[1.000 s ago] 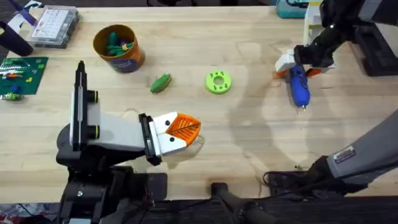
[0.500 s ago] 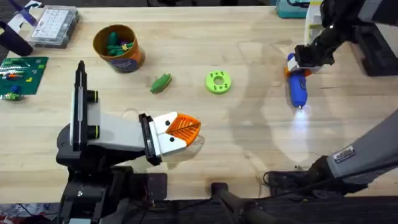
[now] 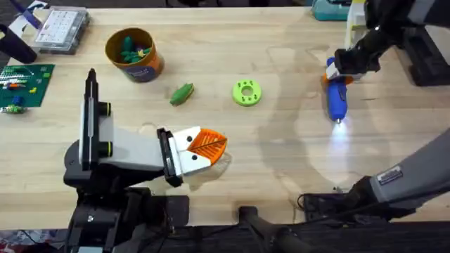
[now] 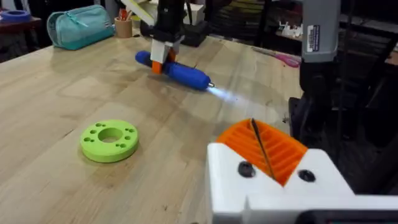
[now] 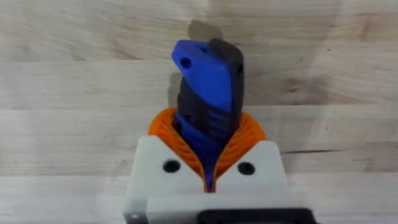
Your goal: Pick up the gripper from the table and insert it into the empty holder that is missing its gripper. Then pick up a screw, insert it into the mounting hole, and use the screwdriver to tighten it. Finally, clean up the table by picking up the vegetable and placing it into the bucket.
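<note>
My right gripper (image 3: pixel 342 67) is shut on the rear end of the blue screwdriver (image 3: pixel 337 98) at the far right of the table. Its metal tip points toward the near edge and throws a patch of light on the wood. The right wrist view shows the screwdriver (image 5: pixel 208 87) squeezed between the orange pads (image 5: pixel 163 134). The dark-green vegetable (image 3: pixel 182 93) lies on the table, right of the orange bucket (image 3: pixel 133 54). My left gripper (image 3: pixel 214 144) rests shut and empty near the front middle. The loose gripper, the holder and the screw are out of view.
A lime-green disc (image 3: pixel 247 92) with holes lies between the vegetable and the screwdriver. A clear parts box (image 3: pixel 62 29) and a green board (image 3: pixel 24 81) sit at the far left. A teal pouch (image 3: pixel 330 8) is at the back edge.
The right gripper has closed on the screwdriver's rear end and drawn it slightly toward the far edge. A light has come on at the tip. The left arm has not moved.
</note>
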Controlling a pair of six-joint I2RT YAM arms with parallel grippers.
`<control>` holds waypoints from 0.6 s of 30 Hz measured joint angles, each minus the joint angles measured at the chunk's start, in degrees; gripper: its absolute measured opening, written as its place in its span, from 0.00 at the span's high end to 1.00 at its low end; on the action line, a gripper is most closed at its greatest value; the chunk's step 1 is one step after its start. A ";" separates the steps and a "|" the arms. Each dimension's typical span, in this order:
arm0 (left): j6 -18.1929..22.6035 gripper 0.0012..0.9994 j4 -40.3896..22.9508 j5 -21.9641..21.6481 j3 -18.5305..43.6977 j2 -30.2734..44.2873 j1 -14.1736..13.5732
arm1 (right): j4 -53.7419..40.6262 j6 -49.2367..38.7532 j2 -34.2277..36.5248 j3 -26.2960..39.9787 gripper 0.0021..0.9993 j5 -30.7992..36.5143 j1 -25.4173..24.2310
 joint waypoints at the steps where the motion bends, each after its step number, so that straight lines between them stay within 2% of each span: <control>1: 0.00 1.00 0.00 0.00 0.00 -0.01 0.00 | 0.03 0.17 -0.90 0.02 0.98 -0.10 0.00; 6: 0.00 1.00 0.00 0.00 0.00 -0.02 0.00 | -0.41 1.22 -8.05 1.01 0.98 -0.78 0.00; 13: 0.00 1.00 0.00 0.00 0.00 -0.01 0.00 | 1.28 2.62 -20.74 6.13 0.98 -5.45 0.50; 18: 0.00 1.00 0.00 0.02 0.00 0.00 0.00 | 7.62 3.13 -27.28 8.91 0.98 -6.43 3.25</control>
